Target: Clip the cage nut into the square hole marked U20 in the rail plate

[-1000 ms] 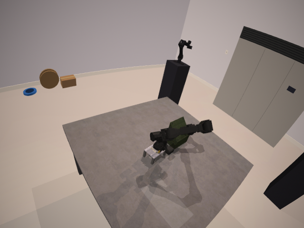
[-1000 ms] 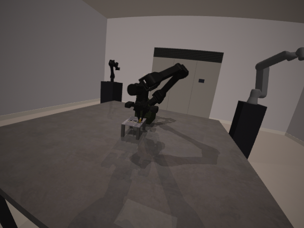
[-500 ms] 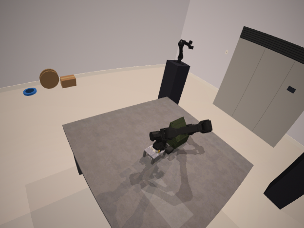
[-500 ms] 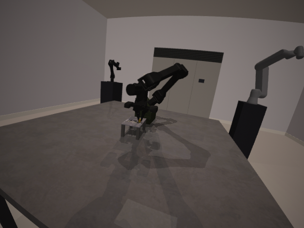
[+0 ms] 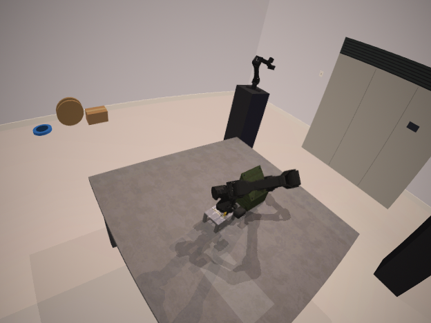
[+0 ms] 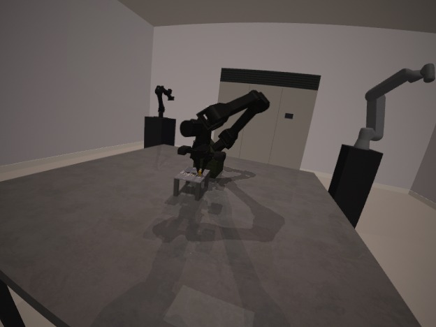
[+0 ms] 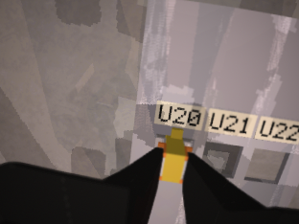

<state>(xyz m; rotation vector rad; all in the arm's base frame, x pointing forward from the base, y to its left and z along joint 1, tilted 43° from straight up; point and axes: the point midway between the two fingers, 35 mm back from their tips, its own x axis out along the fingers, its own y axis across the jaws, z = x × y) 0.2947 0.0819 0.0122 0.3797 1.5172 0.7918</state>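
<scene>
While cage nut (image 5: 225,213) (image 6: 200,172) (image 7: 173,165) is pinched in tool (image 5: 226,212) (image 6: 199,172) (image 7: 172,157), lower centre of wrist view, pickup's done; nut seems lined up by U20 hole, seating unclear, release and back-off still left, tbh.

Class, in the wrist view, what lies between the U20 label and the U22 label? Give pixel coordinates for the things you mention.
The U21 label (image 7: 229,123) lies between them on the rail plate (image 7: 230,62), as the wrist view shows.
</scene>
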